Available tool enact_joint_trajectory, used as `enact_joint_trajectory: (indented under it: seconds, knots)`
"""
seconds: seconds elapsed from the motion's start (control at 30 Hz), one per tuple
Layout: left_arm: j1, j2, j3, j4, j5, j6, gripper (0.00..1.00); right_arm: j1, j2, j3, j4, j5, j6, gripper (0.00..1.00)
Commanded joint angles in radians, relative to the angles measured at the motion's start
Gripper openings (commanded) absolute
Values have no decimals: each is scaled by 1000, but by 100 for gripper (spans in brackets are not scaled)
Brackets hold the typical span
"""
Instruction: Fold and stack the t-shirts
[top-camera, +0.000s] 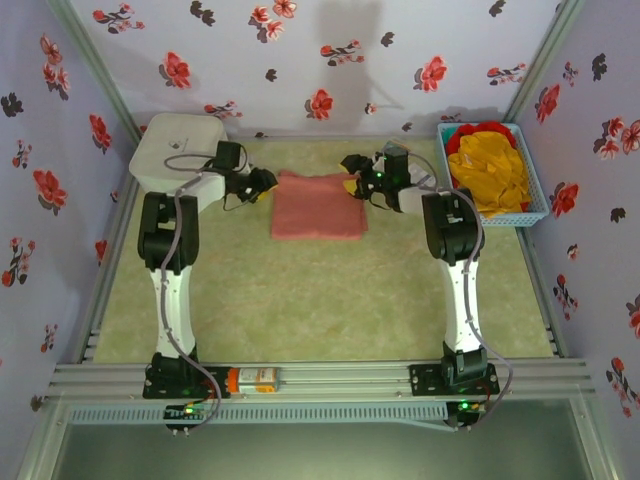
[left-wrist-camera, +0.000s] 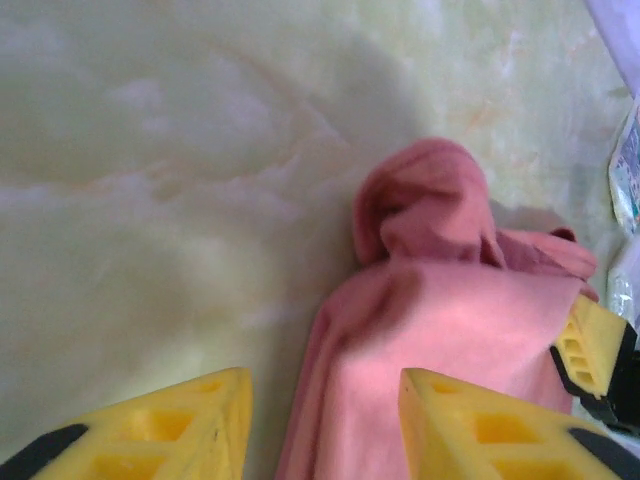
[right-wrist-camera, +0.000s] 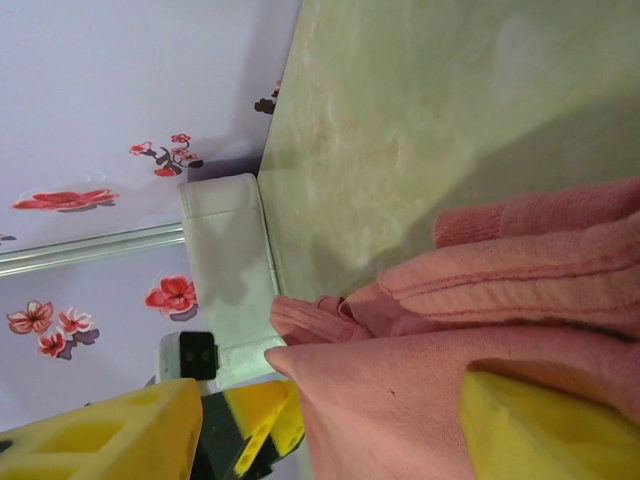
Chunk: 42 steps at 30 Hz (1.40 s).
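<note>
Left gripper (left-wrist-camera: 322, 388) jaws apart at the left edge of the pink t-shirt (top-camera: 318, 205), gripping nothing; right gripper (right-wrist-camera: 332, 398) likewise spread wide at its right edge, cloth unclamped.

Top external: high overhead from the near edge, looking down on the whole bench (top-camera: 300, 300). Left wrist: close, facing down past left claw (left-wrist-camera: 325, 410) onto pink t-shirt (left-wrist-camera: 440, 320). Right wrist: close, rolled sideways, past right claw (right-wrist-camera: 330, 420). All three share that shirt.
</note>
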Motion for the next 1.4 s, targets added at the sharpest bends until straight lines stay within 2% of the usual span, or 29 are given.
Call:
enact_joint_trajectory:
  seconds: [0.0, 0.1, 0.2, 0.33, 0.5, 0.7, 0.97, 1.13, 1.27, 1.37]
  knots:
    - [2, -140, -30, -71, -52, 114, 47, -11, -91, -14, -46, -32, -47, 69]
    - [1, -170, -59, -113, -55, 182, 54, -10, -140, -34, -68, -38, -76, 69]
    - [0, -159, -67, -156, -11, 270, 56, -11, -182, -64, -87, -50, -107, 69]
    - [-7, -134, -76, -173, -7, 325, 58, -10, -247, -113, -176, -49, -196, 70]
    - [-27, -56, 22, -282, -25, 396, 58, -10, -343, -236, -228, -28, -268, 71]
    - [-66, 22, 105, -333, -5, 408, 58, -11, -429, -358, -243, -9, -300, 71]
    - [-96, 60, 131, -346, 8, 391, 54, -13, -462, -401, -292, 7, -341, 71]
    - [-105, 73, 125, -357, 1, 372, 46, -13, -494, -419, -282, 2, -331, 71]
    - [-110, 78, 133, -394, -39, 372, 29, -16, -527, -429, -296, 3, -341, 70]
    - [-117, 64, 137, -446, -94, 398, 13, -18, -550, -442, -303, 5, -347, 70]
